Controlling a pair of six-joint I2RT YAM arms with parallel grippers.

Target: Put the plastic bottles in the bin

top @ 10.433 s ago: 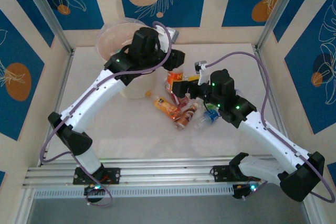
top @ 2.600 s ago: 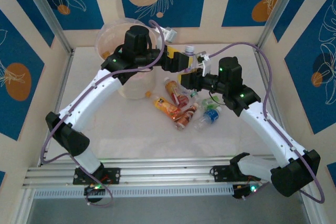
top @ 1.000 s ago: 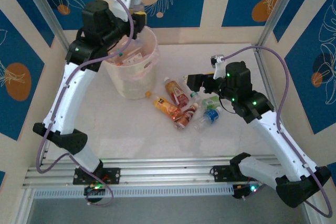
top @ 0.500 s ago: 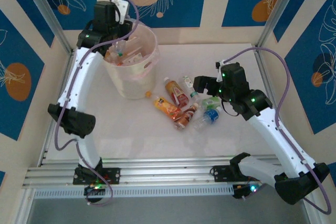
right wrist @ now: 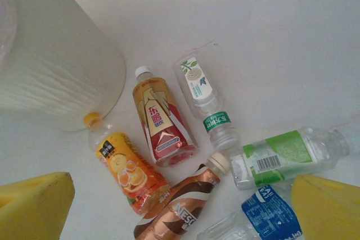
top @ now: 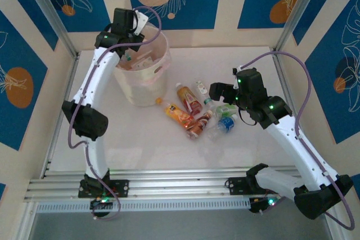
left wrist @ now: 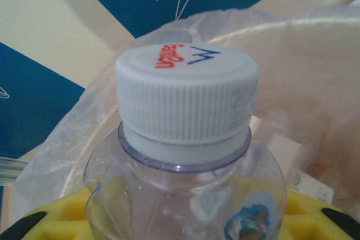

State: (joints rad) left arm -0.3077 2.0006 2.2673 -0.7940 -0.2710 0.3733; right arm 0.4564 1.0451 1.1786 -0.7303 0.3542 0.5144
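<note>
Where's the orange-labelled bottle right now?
The orange-labelled bottle lies on the table, its cap by the bin, left of the red-labelled bottle, in the right wrist view.

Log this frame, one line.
left hand: bottle held over bin | right hand: open above six bottles lying on table

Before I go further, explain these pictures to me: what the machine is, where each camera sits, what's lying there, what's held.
Two robot arms are bolted at the near edge of a white table. The overhead picture looks down from behind them. The other two pictures come from cameras on the wrists.

The left gripper is up over the bin, a cream bucket lined with a plastic bag. Its camera shows a clear bottle with a white cap, held between yellow pads.

The right gripper is open above the loose bottles, its yellow fingers at the picture's edges. Six lie there, among them an orange one, a red one and a green-labelled one.
</note>
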